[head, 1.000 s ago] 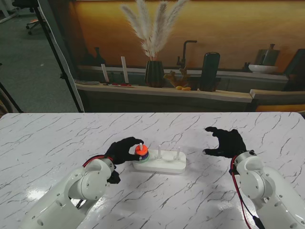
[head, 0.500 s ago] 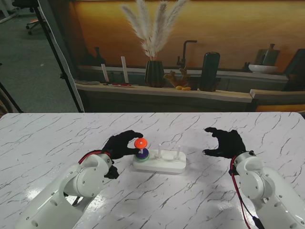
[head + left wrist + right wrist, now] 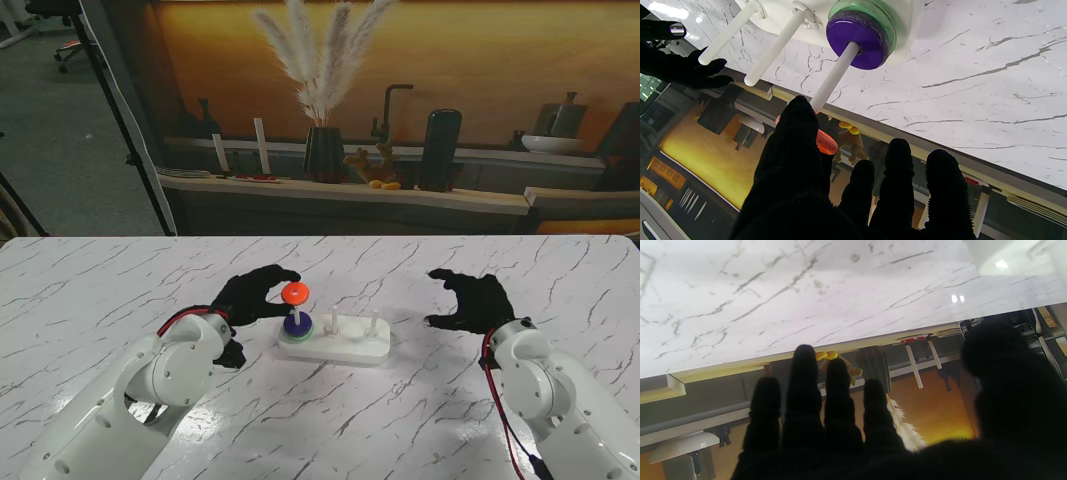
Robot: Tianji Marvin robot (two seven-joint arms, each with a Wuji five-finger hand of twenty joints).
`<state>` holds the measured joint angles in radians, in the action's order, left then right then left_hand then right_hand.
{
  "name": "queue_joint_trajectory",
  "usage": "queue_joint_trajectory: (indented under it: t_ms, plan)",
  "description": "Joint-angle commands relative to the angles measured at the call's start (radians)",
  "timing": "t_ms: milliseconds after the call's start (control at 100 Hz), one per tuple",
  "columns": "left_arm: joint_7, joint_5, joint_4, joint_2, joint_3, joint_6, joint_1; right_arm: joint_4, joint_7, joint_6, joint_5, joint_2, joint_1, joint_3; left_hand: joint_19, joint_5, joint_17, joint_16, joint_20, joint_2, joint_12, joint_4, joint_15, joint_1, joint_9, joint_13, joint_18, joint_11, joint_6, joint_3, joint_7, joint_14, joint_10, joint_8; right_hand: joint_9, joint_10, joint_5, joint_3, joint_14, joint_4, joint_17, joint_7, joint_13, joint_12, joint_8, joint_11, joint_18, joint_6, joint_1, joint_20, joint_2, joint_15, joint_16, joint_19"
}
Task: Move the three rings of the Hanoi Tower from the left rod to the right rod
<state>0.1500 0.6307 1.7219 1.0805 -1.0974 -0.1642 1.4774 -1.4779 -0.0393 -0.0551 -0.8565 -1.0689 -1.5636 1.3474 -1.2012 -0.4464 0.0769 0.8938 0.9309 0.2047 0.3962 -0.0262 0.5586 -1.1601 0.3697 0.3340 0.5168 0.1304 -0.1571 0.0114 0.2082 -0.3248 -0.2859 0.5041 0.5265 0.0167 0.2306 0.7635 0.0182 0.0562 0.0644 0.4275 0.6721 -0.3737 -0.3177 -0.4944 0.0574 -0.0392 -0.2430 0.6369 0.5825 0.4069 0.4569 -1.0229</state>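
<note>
- Left hand (image 3: 252, 297) has its fingers (image 3: 796, 133) pinched on the orange ring (image 3: 295, 292) — thumb on one side, index on the other. The other three fingers are loose and not touching it.
- The ring sits right around the tip of the left rod (image 3: 835, 78). From the wrist view the rod's end disappears behind the thumb just where the ring is, so I can't tell if it's fully clear of the rod.
- The purple ring (image 3: 858, 40) and the green ring (image 3: 888, 16) under it are on the left rod, flat on the white base (image 3: 350, 345).
- The rods stand upright, so the ring has to go straight up along that axis before any sideways move. I'd guess dragging it over too early tips the base.
- The right rod (image 3: 374, 321) lies to the right of the held ring, with the middle rod (image 3: 334, 320) between them. Both are bare, and the ring has to pass over the middle tip.
- Right hand (image 3: 472, 298) hovers off the desk (image 3: 120, 290) with fingers spread, holding nothing. It's near the right rod but well apart from the ring, so the left hand is the one doing the work.
- Plenty of open desk all round the base, and the edges are well away — room isn't the issue, height is.
</note>
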Motion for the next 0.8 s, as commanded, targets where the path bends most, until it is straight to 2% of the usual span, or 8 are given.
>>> queue_joint_trajectory:
  t_ms: [0, 340, 790]
  plan:
    - [0.017, -0.006, 0.007, 0.002, 0.007, 0.021, -0.011, 0.002, -0.002, -0.001, 0.001, -0.006, -0.006, -0.006, -0.057, -0.025, 0.006, 0.009, 0.025, -0.053, 0.006, 0.013, 0.025, -0.068, 0.010, 0.027, 0.021, 0.013, 0.030, -0.003, 0.021, -0.008, -0.009, 0.005, 0.022, 0.000, 0.012, -0.014, -0.008, -0.022, -0.005, -0.005, 0.005, 0.002, 0.015, -0.010, 0.325, 0.000, -0.010, -0.004, -0.022, 0.016, 0.002, -0.016]
    - [0.025, -0.041, -0.005, 0.006, 0.061, 0.029, -0.061, 0.004, 0.003, 0.009, 0.001, -0.005, -0.010, 0.003, -0.058, -0.027, 0.008, 0.009, 0.027, -0.053, 0.006, 0.013, 0.024, -0.065, 0.014, 0.028, 0.022, 0.013, 0.031, -0.002, 0.019, -0.007, -0.007, 0.005, 0.022, 0.000, 0.012, -0.013, -0.008, -0.022, -0.003, -0.005, 0.004, 0.001, 0.014, -0.010, 0.324, 0.000, -0.011, -0.003, -0.022, 0.016, 0.003, -0.018]
    - [0.006, -0.115, -0.060, 0.025, 0.187, 0.028, -0.164, 0.027, 0.006, 0.017, -0.015, -0.002, -0.016, 0.022, -0.060, -0.027, 0.012, 0.012, 0.030, -0.053, 0.008, 0.013, 0.027, -0.063, 0.017, 0.030, 0.021, 0.015, 0.033, -0.003, 0.018, -0.004, -0.004, 0.004, 0.021, -0.002, 0.012, -0.013, -0.009, -0.022, -0.002, -0.003, 0.002, 0.001, 0.012, -0.012, 0.323, -0.001, -0.010, -0.003, -0.021, 0.017, 0.002, -0.019]
